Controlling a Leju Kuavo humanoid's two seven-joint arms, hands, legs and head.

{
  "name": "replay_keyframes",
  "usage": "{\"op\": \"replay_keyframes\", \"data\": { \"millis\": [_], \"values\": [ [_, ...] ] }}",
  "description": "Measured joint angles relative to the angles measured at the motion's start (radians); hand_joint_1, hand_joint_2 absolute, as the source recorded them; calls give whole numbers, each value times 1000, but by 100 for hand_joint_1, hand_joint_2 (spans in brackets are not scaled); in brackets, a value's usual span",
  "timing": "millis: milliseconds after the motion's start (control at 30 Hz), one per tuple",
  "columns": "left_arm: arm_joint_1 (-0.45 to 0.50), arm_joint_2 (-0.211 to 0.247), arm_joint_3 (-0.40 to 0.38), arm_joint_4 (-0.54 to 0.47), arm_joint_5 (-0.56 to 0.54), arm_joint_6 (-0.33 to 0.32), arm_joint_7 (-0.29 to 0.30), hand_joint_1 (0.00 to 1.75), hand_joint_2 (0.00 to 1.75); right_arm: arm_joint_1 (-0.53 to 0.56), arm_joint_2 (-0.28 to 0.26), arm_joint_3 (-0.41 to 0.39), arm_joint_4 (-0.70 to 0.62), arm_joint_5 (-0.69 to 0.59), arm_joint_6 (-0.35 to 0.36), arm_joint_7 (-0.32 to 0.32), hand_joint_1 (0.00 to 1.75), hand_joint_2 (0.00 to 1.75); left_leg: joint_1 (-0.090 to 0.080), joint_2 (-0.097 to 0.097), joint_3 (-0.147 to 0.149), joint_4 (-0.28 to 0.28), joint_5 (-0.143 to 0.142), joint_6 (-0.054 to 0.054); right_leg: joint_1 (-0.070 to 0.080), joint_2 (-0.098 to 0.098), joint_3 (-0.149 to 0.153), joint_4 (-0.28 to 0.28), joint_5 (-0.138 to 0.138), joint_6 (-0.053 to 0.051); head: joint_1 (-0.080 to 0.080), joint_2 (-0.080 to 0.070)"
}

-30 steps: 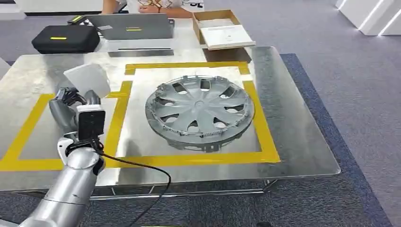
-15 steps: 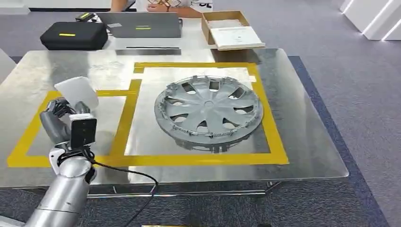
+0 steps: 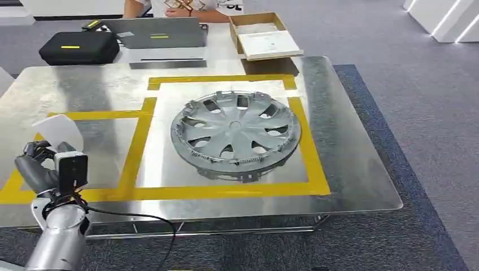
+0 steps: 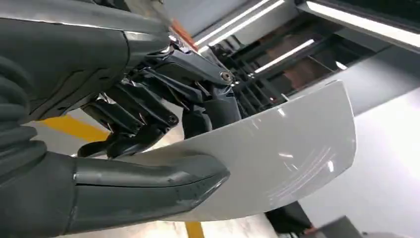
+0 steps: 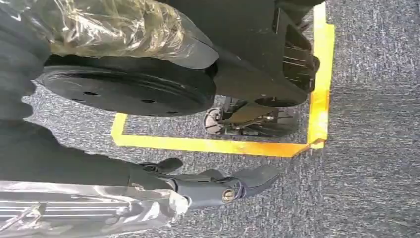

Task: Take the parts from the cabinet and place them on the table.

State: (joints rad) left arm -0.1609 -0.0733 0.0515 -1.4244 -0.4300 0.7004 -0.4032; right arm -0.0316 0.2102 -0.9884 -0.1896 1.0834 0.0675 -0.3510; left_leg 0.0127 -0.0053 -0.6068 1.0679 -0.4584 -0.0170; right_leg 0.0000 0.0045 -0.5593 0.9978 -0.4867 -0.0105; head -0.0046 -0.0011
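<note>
My left hand (image 3: 39,166) holds a white curved plastic part (image 3: 58,132) above the near left corner of the metal table (image 3: 350,169), over the smaller yellow-taped rectangle (image 3: 133,155). In the left wrist view the thumb (image 4: 148,183) and dark fingers (image 4: 148,106) pinch the white part (image 4: 282,153) by one edge. A grey wheel cover (image 3: 235,134) lies flat inside the larger yellow-taped square. My right hand (image 5: 208,183) hangs above the carpet with its fingers stretched out and nothing in them.
Behind the table stand a black case (image 3: 79,47), a grey laptop (image 3: 155,31) and an open cardboard box (image 3: 262,35), with a person (image 3: 181,7) at the far side. Grey carpet lies to the right. Yellow floor tape (image 5: 223,146) runs below my right hand.
My left hand has carried the white part left and nearer, from beside the wheel cover's square to the table's near left corner. The camera swayed a little. The wheel cover stays put.
</note>
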Motion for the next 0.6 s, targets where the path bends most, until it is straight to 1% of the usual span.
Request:
{"op": "replay_keyframes", "data": {
  "millis": [33, 67, 100, 167, 200, 233, 267, 300, 333, 367, 400, 433, 467, 500, 533, 567, 600],
  "values": [
    [0, 2, 9, 0, 3, 0, 0, 175, 175, 0, 0, 0, 0, 1, 0, 0, 0, 175, -2, 1, 21, -40, -7, 3, 4, -1, -1, 2, -3, 4, 1, 0],
    [0, 3, 17, 0, 11, 0, 0, 175, 175, -2, 0, -1, 0, 2, 0, 0, 0, 175, -3, -1, 23, -55, -10, 7, 8, 1, -7, 8, -5, 9, 2, 0],
    [5, 3, 24, 0, 15, 0, 0, 175, 175, -1, 0, -1, 0, 2, 1, 0, 0, 175, -5, -1, 20, -53, -10, 9, 7, -1, -9, 6, -3, 12, 3, 0],
    [10, 5, 40, -1, 22, 0, 0, 175, 175, 0, 0, -1, 0, 2, 2, 0, 0, 175, -6, -1, 20, -56, -8, 21, 6, -1, -6, 3, -2, 20, 2, 0],
    [9, 5, 42, -1, 23, 0, 0, 175, 175, -1, 0, -2, -1, 2, 2, 0, 0, 175, 1, 1, 24, -62, -3, 29, 5, -1, -17, 10, -12, 26, 0, 0],
    [8, 5, 45, -2, 26, 0, -1, 175, 175, -1, 0, -2, -1, 3, 2, 0, 0, 175, 2, 1, 25, -62, -4, 32, 5, -2, -26, 38, -34, 33, 7, 0],
    [8, 7, 50, -2, 35, 0, -3, 175, 175, -1, 0, -2, -1, 4, 2, 0, 0, 175, 2, 1, 24, -62, -4, 37, 2, -2, -54, 100, -68, 38, 12, 0],
    [9, 7, 59, -2, 45, 0, -4, 175, 175, -1, 0, -2, -1, 5, 2, 0, 0, 175, 1, 2, 23, -61, -4, 37, -1, -2, -96, 188, -109, 42, 10, 0],
    [11, 9, 66, -2, 55, -1, -5, 175, 175, 0, 0, -2, -1, 6, 2, 0, 0, 175, 1, 3, 22, -61, -4, 38, -2, -2, -136, 271, -141, 46, 12, 0],
    [13, 11, 71, -2, 63, -2, -6, 175, 175, 1, 0, -3, -1, 6, 2, 0, 0, 175, 1, 3, 22, -61, -5, 38, -3, -2, -161, 322, -153, 47, 11, 0],
    [15, 13, 77, -2, 71, -3, -8, 175, 175, 2, 0, -4, -1, 7, 2, 0, 0, 175, 1, 3, 23, -61, -5, 38, -4, -3, -162, 320, -138, 47, 12, 0],
    [16, 16, 85, -2, 79, -6, -11, 175, 175, 2, 0, -6, -1, 8, 1, -1, 0, 175, 1, 2, 24, -61, -5, 38, -5, -3, -139, 272, -103, 47, 12, 0],
    [17, 19, 92, -2, 84, -7, -13, 175, 175, 1, 0, -9, -2, 8, 0, -1, 0, 175, 1, 2, 25, -61, -5, 37, -5, -3, -98, 190, -59, 44, 11, 0],
    [17, 21, 98, -2, 86, -8, -15, 175, 175, 0, 0, -10, -2, 10, 0, -1, 0, 175, 1, 1, 28, -61, -6, 35, -6, -3, -48, 95, -18, 40, 12, 0],
    [17, 23, 109, -2, 88, -9, -16, 175, 175, -2, 0, -11, -3, 11, 0, -1, 0, 175, 1, 1, 28, -61, -6, 31, -6, -4, -12, 19, -10, 37, 12, 0],
    [17, 28, 119, -2, 90, -9, -17, 175, 175, -3, 0, -11, -3, 13, 0, -2, 0, 175, -6, 1, 23, -56, -8, 22, -3, -1, 4, 5, -15, 32, 11, 0],
    [17, 31, 127, -2, 93, -11, -17, 175, 175, -2, 0, -11, -3, 14, 0, -2, 0, 175, -5, 1, 22, -57, -5, 16, -2, -1, 0, 7, -13, 28, 8, 0]
  ]
}}
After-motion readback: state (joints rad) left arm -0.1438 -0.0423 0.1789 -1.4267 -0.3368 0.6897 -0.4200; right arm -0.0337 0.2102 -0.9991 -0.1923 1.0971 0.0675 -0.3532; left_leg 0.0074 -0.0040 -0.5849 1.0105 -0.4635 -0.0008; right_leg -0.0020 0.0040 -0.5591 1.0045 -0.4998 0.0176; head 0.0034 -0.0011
